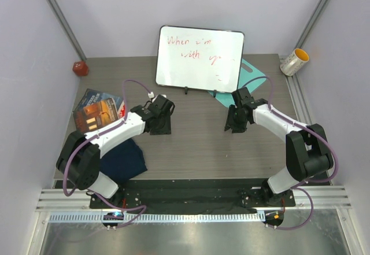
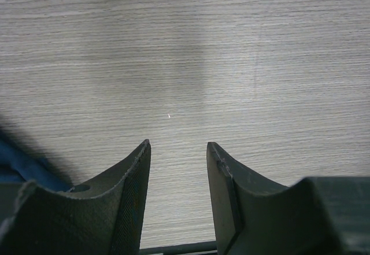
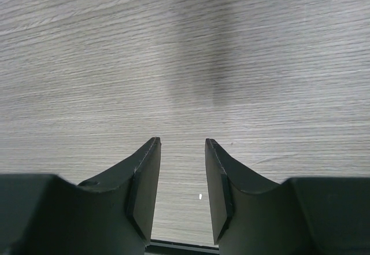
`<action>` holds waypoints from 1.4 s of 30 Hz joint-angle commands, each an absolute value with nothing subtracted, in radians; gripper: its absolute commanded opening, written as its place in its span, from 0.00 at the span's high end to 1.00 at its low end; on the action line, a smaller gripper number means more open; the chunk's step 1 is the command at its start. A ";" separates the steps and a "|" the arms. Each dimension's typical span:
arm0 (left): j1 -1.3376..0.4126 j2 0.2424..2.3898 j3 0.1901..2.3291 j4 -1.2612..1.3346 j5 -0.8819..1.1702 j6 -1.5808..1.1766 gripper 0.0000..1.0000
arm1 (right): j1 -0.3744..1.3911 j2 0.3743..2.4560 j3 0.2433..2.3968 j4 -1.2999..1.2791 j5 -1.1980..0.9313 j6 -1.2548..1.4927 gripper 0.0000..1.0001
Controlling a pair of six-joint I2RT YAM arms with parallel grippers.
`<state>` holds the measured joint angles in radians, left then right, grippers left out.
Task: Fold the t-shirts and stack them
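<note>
A dark navy t-shirt (image 1: 122,159) lies bunched in a compact pile at the table's near left, partly under the left arm. A sliver of the t-shirt's blue fabric (image 2: 16,161) shows at the left edge of the left wrist view. My left gripper (image 1: 161,125) (image 2: 178,146) hovers over bare wood right of the pile, open, with nothing between its fingers. My right gripper (image 1: 233,125) (image 3: 182,143) stands over bare table at centre right, also open and empty.
A whiteboard (image 1: 199,58) with red writing stands at the back centre, with a teal board (image 1: 252,72) behind its right side. A book (image 1: 98,109) lies at the left, a red object (image 1: 80,68) in the back left corner and a yellow-rimmed cup (image 1: 294,62) at the back right.
</note>
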<state>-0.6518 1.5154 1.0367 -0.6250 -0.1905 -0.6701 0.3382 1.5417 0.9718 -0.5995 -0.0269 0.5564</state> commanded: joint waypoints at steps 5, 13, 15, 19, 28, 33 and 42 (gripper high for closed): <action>-0.650 1.500 1.054 -0.610 -0.209 -0.666 0.56 | 0.333 1.520 0.994 -0.592 -0.055 0.560 0.58; -0.650 1.497 1.063 -0.620 -0.213 -0.663 0.56 | 0.333 1.516 0.994 -0.592 -0.071 0.557 0.58; -0.650 1.496 1.066 -0.621 -0.215 -0.663 0.56 | 0.333 1.514 1.000 -0.594 -0.071 0.555 0.58; -0.650 1.496 1.069 -0.626 -0.219 -0.661 0.56 | 0.334 1.520 1.006 -0.592 -0.075 0.557 0.58; -0.650 1.493 1.065 -0.633 -0.230 -0.663 0.56 | 0.331 1.520 1.000 -0.591 -0.084 0.558 0.58; -0.650 1.496 1.071 -0.641 -0.233 -0.664 0.56 | 0.333 1.522 1.000 -0.589 -0.089 0.557 0.58; -0.650 1.506 1.074 -0.649 -0.233 -0.670 0.57 | 0.333 1.522 0.992 -0.586 -0.091 0.555 0.58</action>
